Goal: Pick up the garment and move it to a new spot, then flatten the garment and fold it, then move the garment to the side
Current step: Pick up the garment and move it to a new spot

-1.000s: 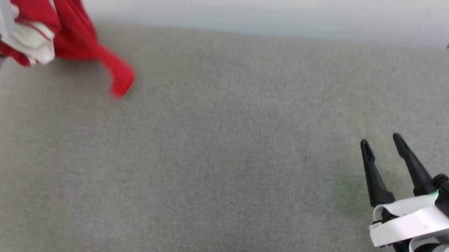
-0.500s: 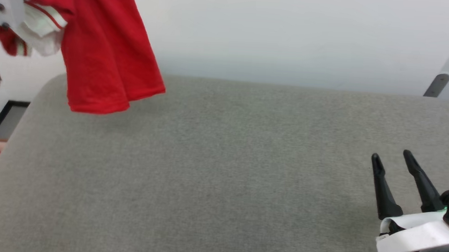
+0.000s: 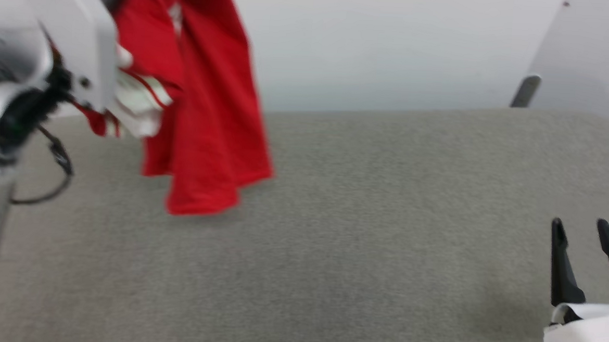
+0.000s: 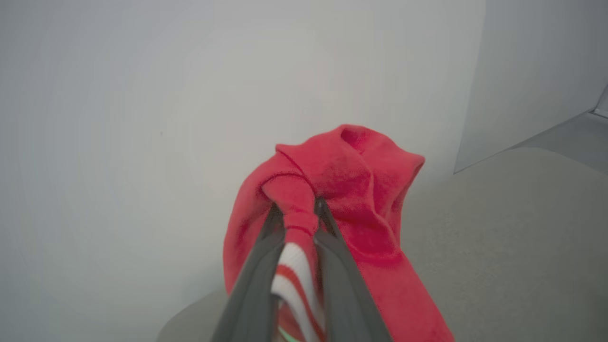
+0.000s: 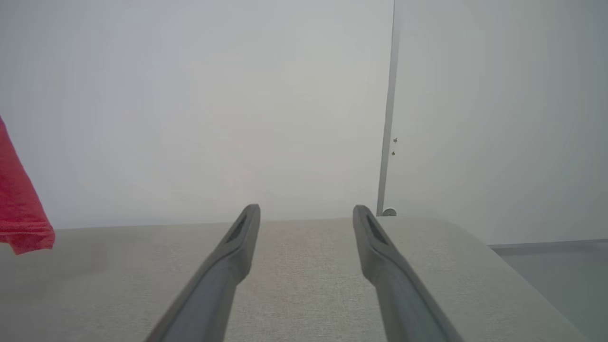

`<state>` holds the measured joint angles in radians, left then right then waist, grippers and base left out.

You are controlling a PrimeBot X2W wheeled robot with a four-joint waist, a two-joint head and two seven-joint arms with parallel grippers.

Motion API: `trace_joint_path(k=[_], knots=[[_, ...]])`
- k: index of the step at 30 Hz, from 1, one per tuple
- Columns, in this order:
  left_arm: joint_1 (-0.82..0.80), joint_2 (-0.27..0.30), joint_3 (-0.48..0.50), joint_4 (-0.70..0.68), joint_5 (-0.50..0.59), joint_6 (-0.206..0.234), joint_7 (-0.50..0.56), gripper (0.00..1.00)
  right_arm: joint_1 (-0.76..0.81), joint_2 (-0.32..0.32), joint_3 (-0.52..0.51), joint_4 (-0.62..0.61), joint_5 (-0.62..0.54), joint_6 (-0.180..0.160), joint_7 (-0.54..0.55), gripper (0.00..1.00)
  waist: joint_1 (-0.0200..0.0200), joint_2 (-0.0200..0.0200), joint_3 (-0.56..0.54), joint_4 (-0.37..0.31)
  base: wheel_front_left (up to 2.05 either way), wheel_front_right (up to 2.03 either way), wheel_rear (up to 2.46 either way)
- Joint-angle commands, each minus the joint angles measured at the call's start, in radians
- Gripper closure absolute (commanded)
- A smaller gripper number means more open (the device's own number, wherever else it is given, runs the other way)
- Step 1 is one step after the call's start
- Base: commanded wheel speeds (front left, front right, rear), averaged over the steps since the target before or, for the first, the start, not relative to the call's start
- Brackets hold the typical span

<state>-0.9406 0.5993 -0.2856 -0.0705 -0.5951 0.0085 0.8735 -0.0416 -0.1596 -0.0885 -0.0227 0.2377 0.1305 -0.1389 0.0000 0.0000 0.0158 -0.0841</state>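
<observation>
Fingers of the left gripper (image 4: 295,209) are pinching a bunched-up fold of the garment (image 4: 361,190). In the left wrist view we can see the red-and-white striped trim (image 4: 289,280) squeezed right between them, with red cloth bulging out past the tips. The fingers sit close together, with just the cloth keeping them apart.

So the garment is up in the air, hanging from that grip over the far left corner of the table (image 3: 384,248). From the head view it drapes down in long red folds, with a white sleeve (image 3: 136,105) crumpled up beside the pale left wrist housing (image 3: 77,34). The lowest hem comes down to about the table surface, a bit in from the left edge (we honestly can't tell whether it brushes the grey top or hangs just clear of it, it's a bit blurry there). A black cable (image 3: 54,173) loops down from the left arm near the left edge.

Over at the near right corner, the right gripper (image 3: 580,224) has its fingers spread wide with nothing between them, pointing toward the far edge. It's well apart from the garment. In the right wrist view we catch a red corner of the cloth off to the left, level with the table's far edge, and a plain pale wall (image 5: 190,95) behind everything.
</observation>
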Motion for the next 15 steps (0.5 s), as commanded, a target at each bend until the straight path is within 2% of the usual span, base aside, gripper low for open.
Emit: trace_joint_path(k=[1,9,15], knots=[[0.012,-0.007,-0.003,-0.009,-0.004,0.007,0.002,1.00,0.018,0.004,-0.008,0.003,0.000,0.000,-0.007,0.00,0.0000,0.0000,0.018,-0.038,0.00,0.00,0.00],[0.064,-0.064,-0.073,-0.094,0.007,0.051,0.047,1.00,0.010,0.027,-0.047,0.033,-0.014,0.000,-0.028,0.00,0.0000,0.0000,0.057,-0.115,0.00,0.00,0.00],[0.153,-0.090,-0.118,-0.082,-0.012,0.082,0.080,1.00,-0.004,0.036,-0.034,0.067,-0.011,0.000,-0.041,0.00,0.0000,0.0000,0.078,-0.159,0.00,0.00,0.00]])
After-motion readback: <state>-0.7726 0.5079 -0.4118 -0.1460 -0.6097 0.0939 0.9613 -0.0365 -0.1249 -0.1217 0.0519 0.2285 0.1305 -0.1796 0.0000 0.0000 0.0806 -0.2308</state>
